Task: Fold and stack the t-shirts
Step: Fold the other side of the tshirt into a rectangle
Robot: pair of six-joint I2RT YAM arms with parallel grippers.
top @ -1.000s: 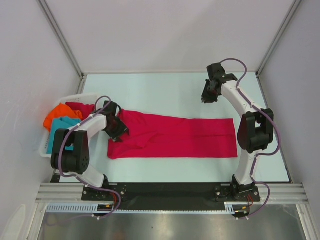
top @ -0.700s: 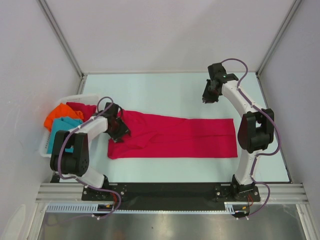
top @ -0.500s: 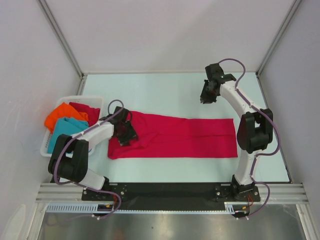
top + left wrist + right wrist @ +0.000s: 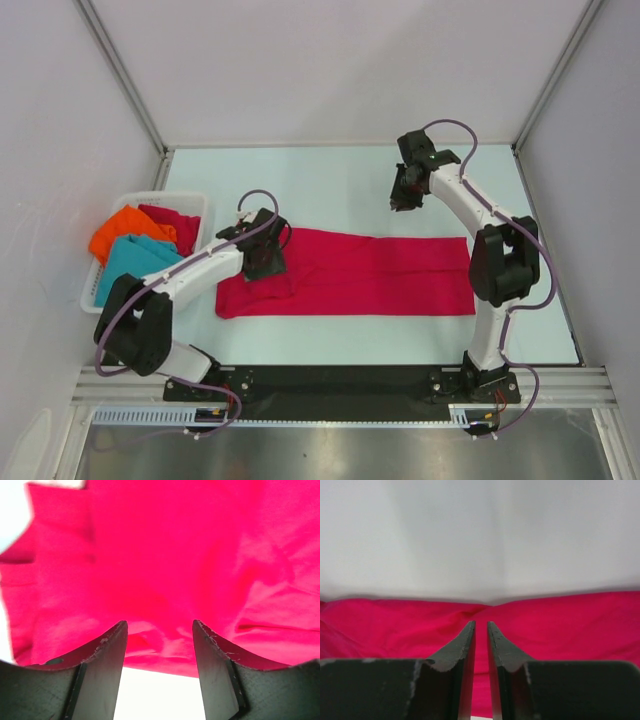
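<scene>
Long shirt (image 4: 370, 272) spread on the table (image 4: 330, 185): plain crimson red, no print; the table itself pale mint-white. In the white slotted basket (image 4: 92, 290) left of that shirt: one orange shirt (image 4: 125, 228), one teal shirt (image 4: 135, 258), one crimson shirt (image 4: 178, 217), all plain. Arms white with black joints and purple cables; fingers (image 4: 102, 680) black.
</scene>
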